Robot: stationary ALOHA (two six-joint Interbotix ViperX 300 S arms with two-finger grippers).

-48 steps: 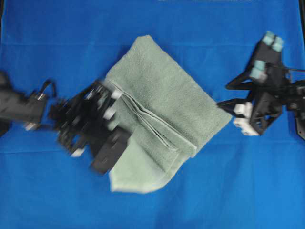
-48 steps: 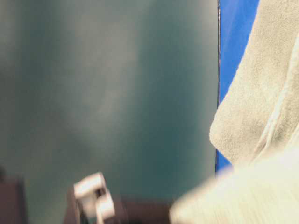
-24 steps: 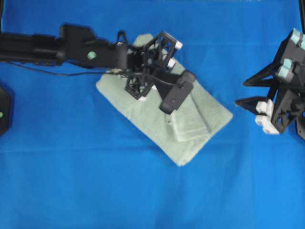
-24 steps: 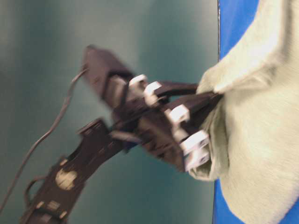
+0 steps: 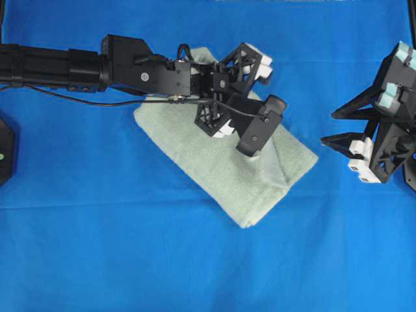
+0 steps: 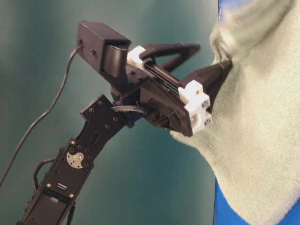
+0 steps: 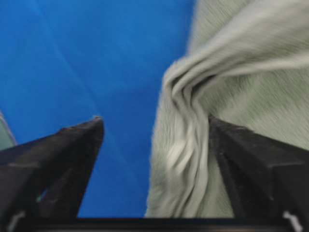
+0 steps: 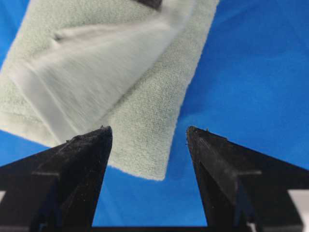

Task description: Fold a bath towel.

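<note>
Overhead: pale sage-green terry bath towel [image 5: 227, 166], folded, lies mid-desk on bright blue cloth [image 5: 97, 247]; left gripper [image 5: 244, 97] spread above it.
Table-level: soft, limp; pinch the hem.
Wrists: right gripper [image 8: 148, 137] released, empty.

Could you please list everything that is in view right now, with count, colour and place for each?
bath towel: one, pale sage green, folded into a slanted oblong near the middle of the table, a bunched ridge of cloth lying between the left jaws in the left wrist view.
table cloth: one, bright blue, covering the whole table under the towel.
left gripper: one, black with white blocks, over the towel's upper right part, jaws open, nothing clamped.
wrist camera: one, black, on the left arm, above the towel.
right gripper: one, black with white and pale teal parts, at the right edge, clear of the towel, jaws open and empty.
</note>
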